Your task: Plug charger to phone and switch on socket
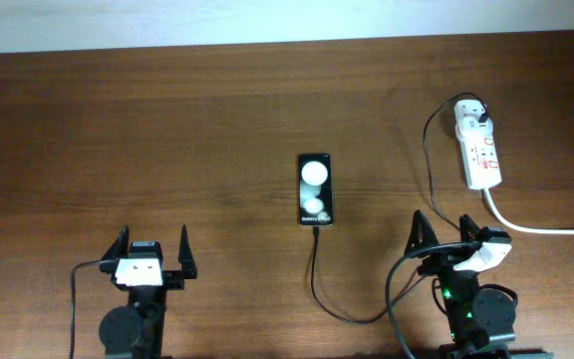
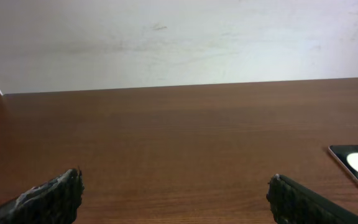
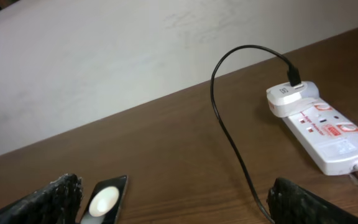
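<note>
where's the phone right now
In the overhead view the phone lies flat near the middle of the table, slightly right of centre, with the socket well off to its right.

The phone (image 1: 314, 189) lies face up on the brown table (image 1: 167, 120). The charger (image 1: 316, 269) meets the phone's near short edge, dips toward the table's near edge, then runs rightward and up to its white adapter in the socket (image 1: 481, 155), well right of the phone. Nearer than the phone, the left gripper (image 1: 152, 251) sits to its left and the right gripper (image 1: 442, 237) to its right, each with its jaws spread wide.
</note>
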Available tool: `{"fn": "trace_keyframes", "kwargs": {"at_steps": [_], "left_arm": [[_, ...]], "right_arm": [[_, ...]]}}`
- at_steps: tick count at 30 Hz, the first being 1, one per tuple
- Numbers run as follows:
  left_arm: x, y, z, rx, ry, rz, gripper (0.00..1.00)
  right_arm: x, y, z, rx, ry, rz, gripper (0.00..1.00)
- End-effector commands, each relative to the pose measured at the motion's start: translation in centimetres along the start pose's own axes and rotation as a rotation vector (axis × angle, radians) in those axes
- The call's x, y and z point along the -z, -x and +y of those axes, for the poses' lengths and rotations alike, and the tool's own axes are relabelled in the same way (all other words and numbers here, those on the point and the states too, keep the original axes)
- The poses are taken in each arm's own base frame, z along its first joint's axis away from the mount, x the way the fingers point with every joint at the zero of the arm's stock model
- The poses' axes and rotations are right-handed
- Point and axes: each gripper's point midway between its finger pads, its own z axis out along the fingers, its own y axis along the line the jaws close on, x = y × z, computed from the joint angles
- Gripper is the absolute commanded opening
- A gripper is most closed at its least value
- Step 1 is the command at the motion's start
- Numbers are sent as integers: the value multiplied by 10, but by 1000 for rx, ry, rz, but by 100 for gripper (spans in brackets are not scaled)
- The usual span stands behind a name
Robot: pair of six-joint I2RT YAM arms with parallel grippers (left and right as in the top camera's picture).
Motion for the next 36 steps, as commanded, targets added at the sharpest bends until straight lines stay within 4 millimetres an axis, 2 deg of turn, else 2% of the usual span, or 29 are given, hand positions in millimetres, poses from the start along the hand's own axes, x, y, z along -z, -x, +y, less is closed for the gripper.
{"fn": "trace_keyframes", "kwargs": {"at_steps": [1, 7, 36], "left_arm": [[0, -1, 0, -15, -4, -2, 99], [0, -2, 0, -15, -5, -1, 99], [0, -1, 0, -15, -5, -2, 99]], "right_arm": [[0, -3, 2, 147, 14, 6, 99], [0, -3, 2, 364, 14, 5, 99], [0, -3, 2, 365, 13, 5, 99]]}}
